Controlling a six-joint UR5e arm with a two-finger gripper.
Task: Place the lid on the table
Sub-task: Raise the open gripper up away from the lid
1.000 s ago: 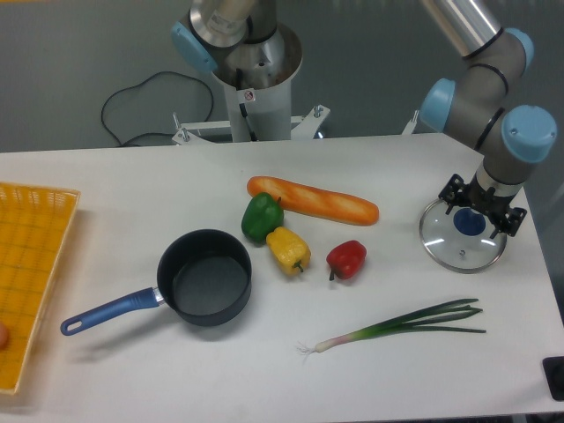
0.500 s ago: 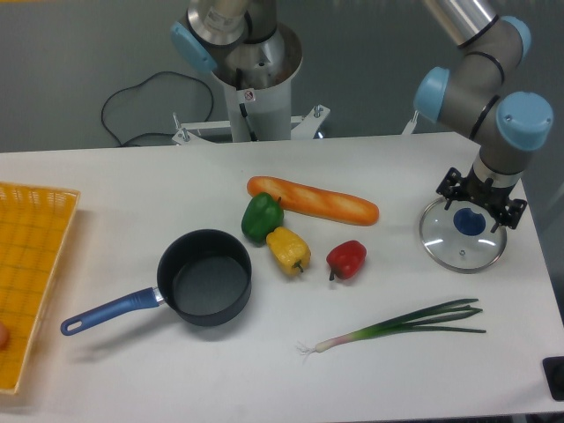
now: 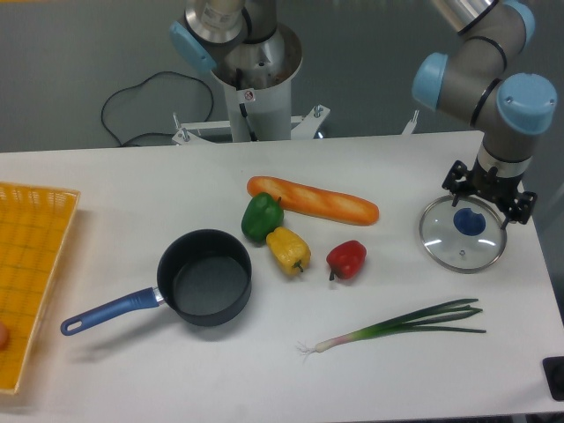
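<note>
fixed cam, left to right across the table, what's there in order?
yellow tray → saucepan → green pepper → yellow pepper → red pepper → lid, gripper above it. Baguette and spring onion span too wide to slot in.

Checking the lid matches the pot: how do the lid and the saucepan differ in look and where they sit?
The lid is a flat clear glass disc with a metal rim; the saucepan is dark, deep and opaque. The lid has a small blue centre knob; the saucepan has a long blue side handle. The lid lies at the table's right end under the gripper; the saucepan sits left of centre. Both are round, about equally wide.
</note>
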